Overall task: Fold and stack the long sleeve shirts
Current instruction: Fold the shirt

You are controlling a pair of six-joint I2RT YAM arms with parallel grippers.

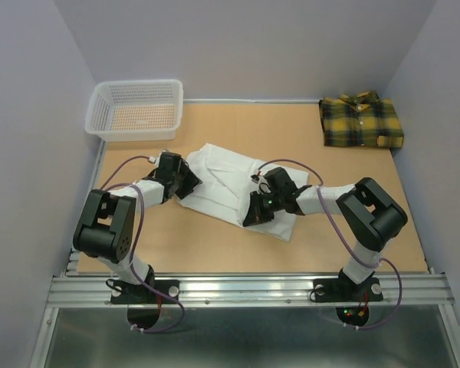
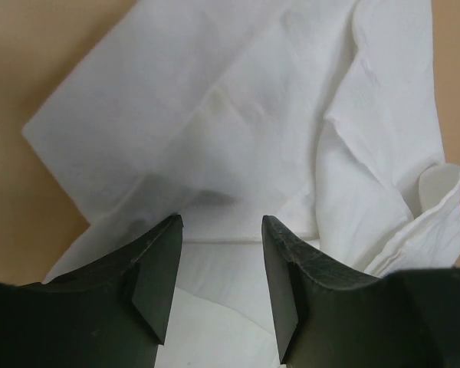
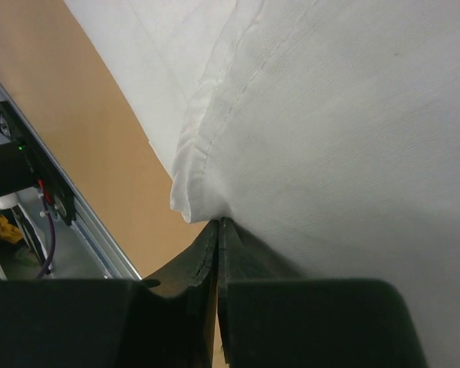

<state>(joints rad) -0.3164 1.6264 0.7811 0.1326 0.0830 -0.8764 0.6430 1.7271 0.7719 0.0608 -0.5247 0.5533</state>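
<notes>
At the hem of the white shirt (image 1: 226, 176), the right gripper (image 3: 217, 222) pinches cloth; the left gripper (image 2: 218, 226) hangs spread. That thin pinch may slip.

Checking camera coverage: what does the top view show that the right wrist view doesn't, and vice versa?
Only the top view: the folded plaid shirt at the far right, the basket at the far left, and the left gripper at the left end of the white shirt. Only the right wrist view: the right gripper, close up, shut on the shirt's stitched edge. Both: the white shirt and the table.
</notes>
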